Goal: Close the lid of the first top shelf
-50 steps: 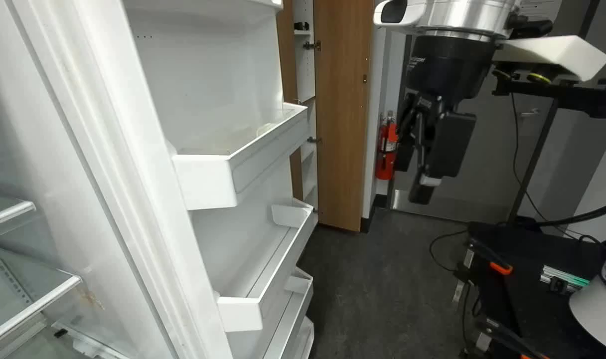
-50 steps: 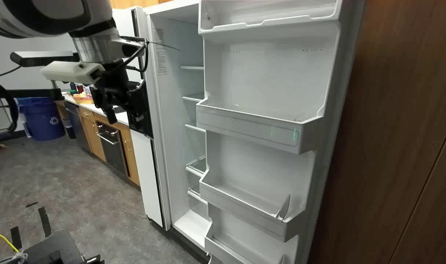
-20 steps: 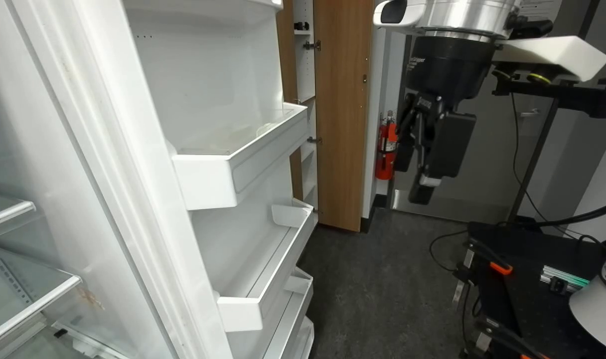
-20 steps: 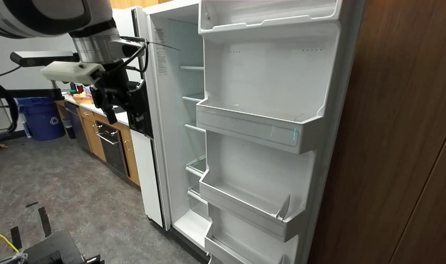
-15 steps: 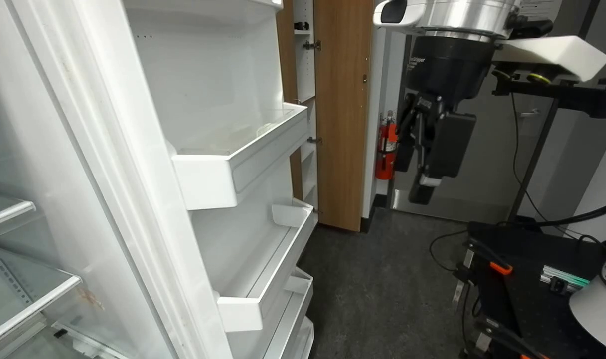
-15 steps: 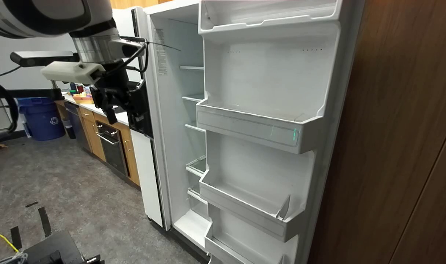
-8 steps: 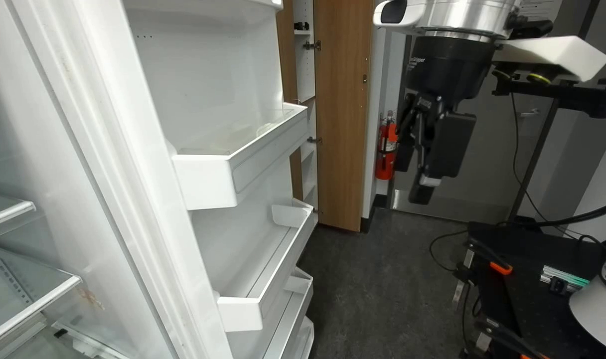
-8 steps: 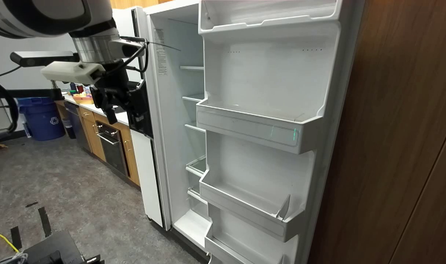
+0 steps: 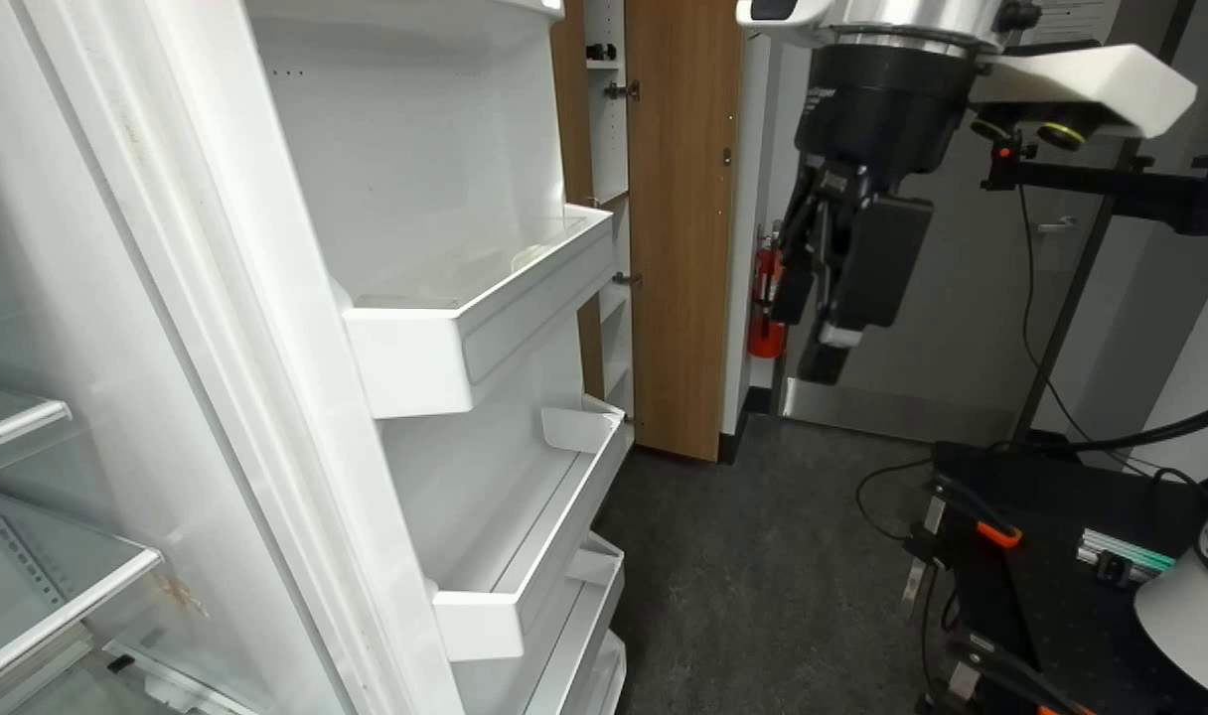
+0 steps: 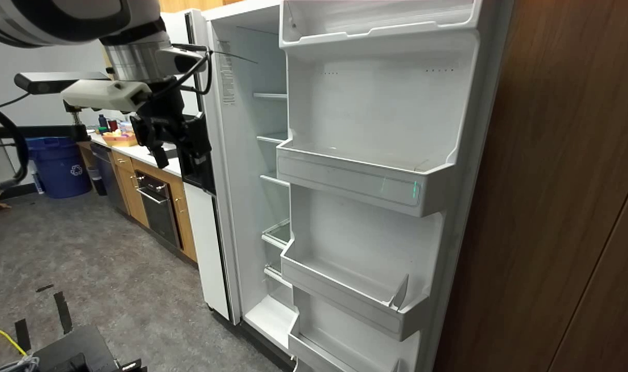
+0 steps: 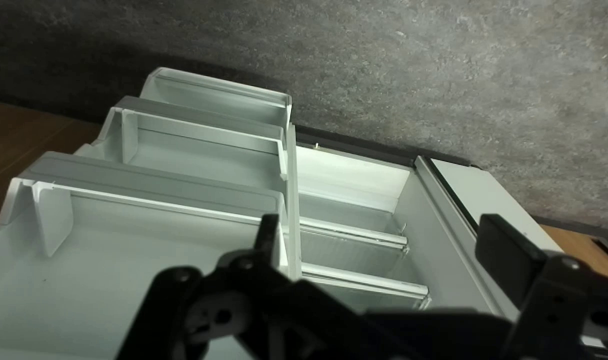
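The white fridge door (image 9: pixel 296 417) stands open. Its top shelf (image 10: pixel 381 32) is at the upper edge of an exterior view; its upper part is cut off, and I cannot make out its lid. Only its lower corner (image 9: pixel 539 5) shows in an exterior view. Lower door bins show in both exterior views, such as the white bin (image 10: pixel 350 178), and in the wrist view (image 11: pixel 154 185). My black gripper (image 9: pixel 808 333) hangs in the air, pointing down, apart from the door and lower than the top shelf. In the wrist view the gripper (image 11: pixel 384 237) is open, with nothing between its fingers (image 11: pixel 506 260).
The fridge interior with glass shelves (image 11: pixel 364 282) lies beside the door. A wooden cabinet door (image 9: pixel 683 228) and a fire extinguisher (image 9: pixel 765 298) stand behind. A black table (image 9: pixel 1071 536) with cables is near the arm. A counter and a blue bin (image 10: pixel 58 168) are farther back.
Over the last half second my gripper has moved up a little and slightly toward the fridge door. Before that the arm held still. The door and its bins have not moved.
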`<state>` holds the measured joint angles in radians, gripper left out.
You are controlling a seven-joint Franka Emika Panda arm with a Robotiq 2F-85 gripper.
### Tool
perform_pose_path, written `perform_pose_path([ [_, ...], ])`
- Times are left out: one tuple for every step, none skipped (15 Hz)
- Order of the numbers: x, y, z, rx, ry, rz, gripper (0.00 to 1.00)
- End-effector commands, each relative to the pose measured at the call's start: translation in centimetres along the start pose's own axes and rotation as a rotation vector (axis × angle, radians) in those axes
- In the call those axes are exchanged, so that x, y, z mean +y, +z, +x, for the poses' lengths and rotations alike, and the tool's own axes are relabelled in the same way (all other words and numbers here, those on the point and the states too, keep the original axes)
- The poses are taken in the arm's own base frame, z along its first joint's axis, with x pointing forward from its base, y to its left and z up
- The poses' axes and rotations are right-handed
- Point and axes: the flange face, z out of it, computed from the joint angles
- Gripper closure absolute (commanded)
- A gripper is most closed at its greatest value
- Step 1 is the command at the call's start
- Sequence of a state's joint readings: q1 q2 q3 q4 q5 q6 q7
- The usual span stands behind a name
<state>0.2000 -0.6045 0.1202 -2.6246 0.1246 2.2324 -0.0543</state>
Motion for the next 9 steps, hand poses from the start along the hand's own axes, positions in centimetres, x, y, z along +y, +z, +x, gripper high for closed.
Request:
perform_pose_path([
  [0.8, -2.0, 2.0, 0.015, 0.021, -0.012, 0.0],
  [1.2, -2.7, 2.8, 0.029, 0.026, -0.017, 0.0],
  [1.4, -3.4, 3.7, 0.043, 0.031, -0.022, 0.0],
  [1.7, -4.4, 4.6, 0.06, 0.037, -0.028, 0.0],
  [2.0, -5.3, 5.6, 0.078, 0.041, -0.034, 0.0],
  [2.3, -6.2, 6.5, 0.098, 0.048, -0.04, 0.0],
  [2.6, -7.4, 7.7, 0.121, 0.052, -0.046, 0.0],
  [2.8, -8.5, 8.6, 0.144, 0.055, -0.055, 0.0],
  [3.0, -9.9, 9.7, 0.17, 0.057, -0.064, 0.0],
])
